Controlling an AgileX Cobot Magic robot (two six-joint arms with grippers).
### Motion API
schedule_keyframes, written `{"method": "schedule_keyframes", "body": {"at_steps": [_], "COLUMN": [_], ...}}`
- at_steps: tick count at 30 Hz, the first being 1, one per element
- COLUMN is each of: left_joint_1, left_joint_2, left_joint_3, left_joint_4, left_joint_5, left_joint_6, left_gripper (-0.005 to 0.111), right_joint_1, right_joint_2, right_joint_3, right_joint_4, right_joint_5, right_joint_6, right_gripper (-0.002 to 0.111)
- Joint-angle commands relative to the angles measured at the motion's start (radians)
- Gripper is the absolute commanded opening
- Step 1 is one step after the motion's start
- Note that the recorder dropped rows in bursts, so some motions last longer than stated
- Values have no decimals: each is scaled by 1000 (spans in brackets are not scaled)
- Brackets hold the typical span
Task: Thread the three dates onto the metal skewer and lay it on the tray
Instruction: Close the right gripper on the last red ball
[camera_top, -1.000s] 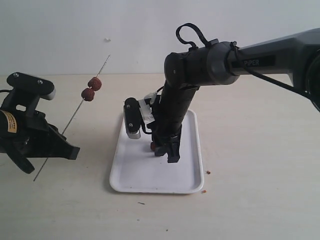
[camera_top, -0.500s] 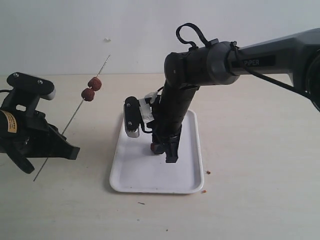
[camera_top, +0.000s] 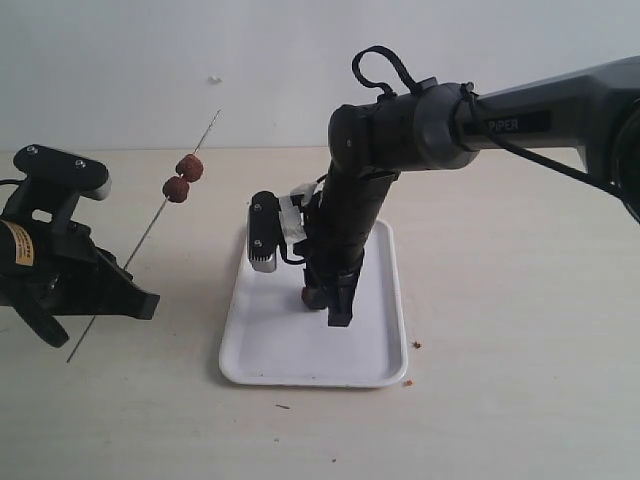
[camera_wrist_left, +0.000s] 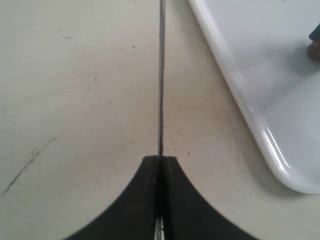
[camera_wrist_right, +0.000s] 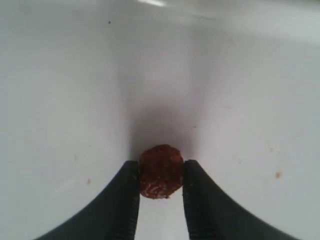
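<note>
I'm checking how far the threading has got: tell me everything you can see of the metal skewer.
The skewer is a very thin, straight grey rod that looks like metal, with no visible handle. It is held in the air, slanting up and away from the left gripper, whose jaws are shut on it near its lower end; a short length sticks out behind. Two dates sit threaded on its upper part, touching each other, with bare tip beyond. It is apart from the tray.

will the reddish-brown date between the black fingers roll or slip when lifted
Likely to roll if dropped: the round reddish-brown date looks near-spherical, the white tray smooth. Its wrinkled skin probably resists slipping between the black fingers.
</note>
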Motion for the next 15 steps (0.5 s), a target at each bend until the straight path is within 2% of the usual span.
{"method": "schedule_keyframes", "body": {"at_steps": [1, 11, 15], "left_joint_1": [4, 4, 4], "left_joint_2": [-6, -6, -6], "left_joint_3": [0, 0, 0], "left_joint_4": [0, 0, 0], "left_joint_5": [-8, -4, -4], "left_joint_6": [-3, -3, -3], "left_gripper": [0, 0, 0], "right_joint_1": [1, 1, 1], "right_joint_2": [-4, -4, -6], "right_joint_3": [-5, -5, -5], "right_joint_4": [4, 4, 4], "right_joint_5": [26, 27, 18], "right_joint_6": [11, 49, 137], "right_gripper": [30, 24, 24]}}
